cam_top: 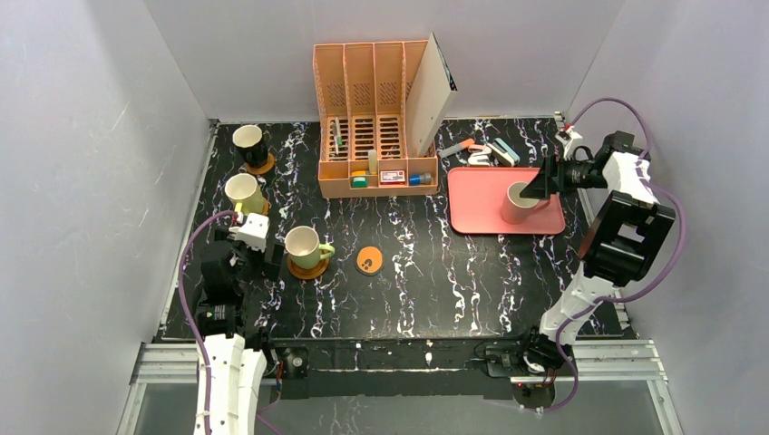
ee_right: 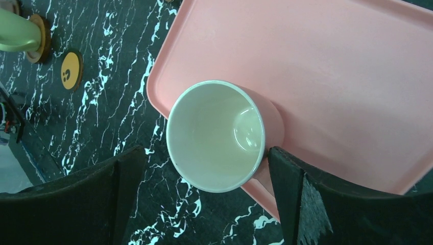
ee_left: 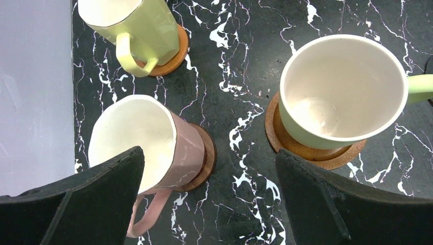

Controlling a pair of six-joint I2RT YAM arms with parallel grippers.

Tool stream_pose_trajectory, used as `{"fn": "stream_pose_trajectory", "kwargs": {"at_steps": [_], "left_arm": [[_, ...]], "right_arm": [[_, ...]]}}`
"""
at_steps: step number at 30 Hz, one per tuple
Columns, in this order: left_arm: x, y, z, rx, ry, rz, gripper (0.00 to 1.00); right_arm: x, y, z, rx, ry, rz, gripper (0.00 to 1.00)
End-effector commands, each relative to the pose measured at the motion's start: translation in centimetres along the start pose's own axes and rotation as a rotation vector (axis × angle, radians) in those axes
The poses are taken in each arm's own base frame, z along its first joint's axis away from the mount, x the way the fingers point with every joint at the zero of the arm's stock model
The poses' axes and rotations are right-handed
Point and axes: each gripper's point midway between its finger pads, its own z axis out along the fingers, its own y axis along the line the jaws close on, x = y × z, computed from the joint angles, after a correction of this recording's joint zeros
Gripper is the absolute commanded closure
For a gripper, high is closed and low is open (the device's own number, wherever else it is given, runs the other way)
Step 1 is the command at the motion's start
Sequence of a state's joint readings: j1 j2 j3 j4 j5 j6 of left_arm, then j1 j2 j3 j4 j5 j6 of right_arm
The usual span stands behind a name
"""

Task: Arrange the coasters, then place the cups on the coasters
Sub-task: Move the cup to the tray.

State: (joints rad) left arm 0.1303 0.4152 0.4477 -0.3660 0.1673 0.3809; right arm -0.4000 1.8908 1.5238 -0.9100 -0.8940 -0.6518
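Note:
My left gripper [ee_left: 209,201] hangs open above bare table between two cups. A pale pink marbled cup [ee_left: 148,138] stands on a dark brown coaster [ee_left: 207,155] by the left finger. By the right finger, a pale green cup [ee_left: 342,92] rests on a ringed wooden coaster [ee_left: 327,157]. Further off, a yellow cup [ee_left: 127,20] sits on an orange-brown coaster [ee_left: 173,53]. A black cup [cam_top: 249,143] stands on its coaster [cam_top: 263,166] at the back left. An orange coaster with dark marks [cam_top: 369,260] lies bare. My right gripper [ee_right: 205,149] is open around a pink cup [ee_right: 219,135] on the pink tray [ee_right: 332,76].
An orange file rack [cam_top: 376,122] with small items stands at the back middle, a white board leaning on it. Staplers and small office things [cam_top: 490,151] lie behind the tray. Grey walls close in the left, back and right sides.

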Motion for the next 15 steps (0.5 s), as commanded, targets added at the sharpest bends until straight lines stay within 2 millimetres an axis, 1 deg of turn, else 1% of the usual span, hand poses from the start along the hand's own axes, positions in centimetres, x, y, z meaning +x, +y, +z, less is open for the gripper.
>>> {"fn": "stream_pose_trajectory", "kwargs": {"at_steps": [1, 4, 6, 9, 11, 15], "left_arm": [[-0.9, 0.6, -0.2, -0.021, -0.018, -0.009, 0.02], [-1.0, 0.6, -0.3, -0.022, -0.02, -0.009, 0.02], [-0.9, 0.6, -0.3, -0.024, -0.018, -0.009, 0.02], [-0.9, 0.7, -0.3, -0.027, -0.019, -0.009, 0.02], [-0.9, 0.7, -0.3, -0.028, -0.017, -0.01, 0.02], [-0.9, 0.8, -0.3, -0.033, -0.015, -0.01, 0.02]], "right_arm": [[-0.4, 1.6, 0.8, -0.058, -0.01, 0.028, 0.02], [-0.3, 2.5, 1.4, -0.071, 0.008, 0.014, 0.02], [-0.3, 2.9, 1.3, -0.072, 0.016, -0.02, 0.02], [0.3, 2.5, 0.6, -0.024, 0.043, -0.129, 0.02], [1.5, 1.9, 0.3, 0.023, 0.071, -0.188, 0.02], [2.5, 0.8, -0.5, 0.091, 0.095, -0.277, 0.02]]}}
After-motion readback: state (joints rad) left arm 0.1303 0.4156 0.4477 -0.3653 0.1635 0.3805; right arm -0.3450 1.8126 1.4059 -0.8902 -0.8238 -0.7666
